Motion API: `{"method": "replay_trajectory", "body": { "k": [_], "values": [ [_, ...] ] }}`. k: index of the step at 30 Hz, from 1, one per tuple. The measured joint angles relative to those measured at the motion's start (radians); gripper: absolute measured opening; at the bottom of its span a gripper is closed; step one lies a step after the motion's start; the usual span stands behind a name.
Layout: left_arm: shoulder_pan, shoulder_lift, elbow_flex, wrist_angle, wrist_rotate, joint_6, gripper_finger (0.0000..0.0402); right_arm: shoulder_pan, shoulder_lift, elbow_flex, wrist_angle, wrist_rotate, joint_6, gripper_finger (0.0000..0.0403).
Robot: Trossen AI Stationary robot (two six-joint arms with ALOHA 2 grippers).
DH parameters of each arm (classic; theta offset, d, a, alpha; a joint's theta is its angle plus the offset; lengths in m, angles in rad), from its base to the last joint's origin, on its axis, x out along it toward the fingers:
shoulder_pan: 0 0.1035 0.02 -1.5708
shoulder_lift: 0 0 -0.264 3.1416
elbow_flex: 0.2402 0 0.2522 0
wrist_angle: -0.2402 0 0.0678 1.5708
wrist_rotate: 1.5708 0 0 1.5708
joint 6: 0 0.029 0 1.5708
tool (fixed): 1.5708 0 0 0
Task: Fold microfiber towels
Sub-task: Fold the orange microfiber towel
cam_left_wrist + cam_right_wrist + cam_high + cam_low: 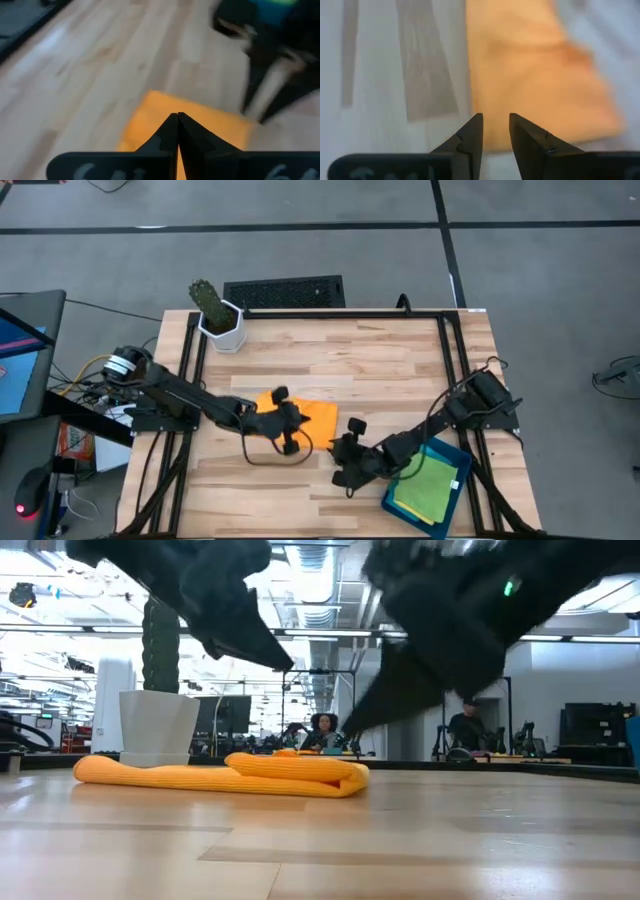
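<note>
The left gripper [177,116] has its jaws together over the orange towel [318,414]. The right gripper [495,120], jaws slightly apart, could drag the fold open

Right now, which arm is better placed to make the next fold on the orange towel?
Probably the left. The left hand is directly over the orange towel, fingers shut. The right hand sits just off its edge, fingers slightly open, beside the tray.
</note>
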Motion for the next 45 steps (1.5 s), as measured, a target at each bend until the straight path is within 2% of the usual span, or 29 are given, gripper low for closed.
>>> {"method": "replay_trajectory", "body": {
  "k": [3, 5, 8, 13, 19, 24, 28, 31, 34, 36, 38, 42, 44, 45],
  "values": [
    [-0.044, 0.071, 0.001, 0.117, 0.005, 0.0, 0.0, 0.02, -0.022, 0.001, 0.003, 0.105, -0.012, 0.0118],
    [-0.064, 0.141, -0.002, 0.165, -0.005, 0.004, 0.0, 0.016, -0.02, 0.0, -0.004, 0.129, -0.007, 0.0118],
    [-0.079, 0.252, -0.002, 0.22, -0.024, -0.021, 0.0, -0.004, -0.006, -0.003, 0.019, 0.111, 0.026, 0.0118],
    [-0.085, 0.37, -0.002, 0.203, -0.017, -0.108, 0.0, -0.022, 0.011, -0.031, 0.048, 0.039, 0.064, 0.0118],
    [-0.099, 0.383, 0.002, 0.176, -0.045, -0.148, 0.0, -0.016, 0.021, -0.047, 0.06, 0.015, 0.075, 0.0118],
    [-0.102, 0.376, 0.001, 0.165, -0.046, -0.148, 0.0, -0.025, 0.071, -0.039, 0.075, -0.06, 0.073, 0.0118],
    [-0.103, 0.376, 0.001, 0.157, -0.046, -0.148, 0.0, -0.02, 0.049, -0.045, 0.027, -0.048, 0.06, 0.0118],
    [-0.103, 0.376, 0.0, 0.157, -0.047, -0.148, 0.0, -0.007, 0.0, -0.05, -0.013, 0.013, 0.011, 0.0118],
    [-0.103, 0.376, 0.0, 0.158, -0.047, -0.146, 0.0, -0.004, -0.054, -0.044, 0.011, 0.132, -0.061, 0.0118],
    [-0.103, 0.376, 0.0, 0.16, -0.047, -0.141, 0.0, -0.031, -0.063, -0.047, 0.036, 0.165, -0.138, 0.0118],
    [-0.103, 0.376, -0.001, 0.168, -0.046, -0.125, 0.0, -0.079, -0.054, -0.047, 0.109, 0.14, -0.211, 0.0118],
    [-0.103, 0.377, -0.002, 0.169, -0.044, -0.119, 0.0, -0.182, -0.01, -0.042, 0.275, -0.017, -0.323, 0.0118],
    [-0.103, 0.377, -0.002, 0.169, -0.039, -0.119, 0.0, -0.218, 0.011, -0.053, 0.292, -0.057, -0.368, 0.0118],
    [-0.103, 0.377, -0.002, 0.168, -0.038, -0.119, 0.0, -0.236, 0.027, -0.048, 0.355, -0.082, -0.388, 0.0118]
  ]
}}
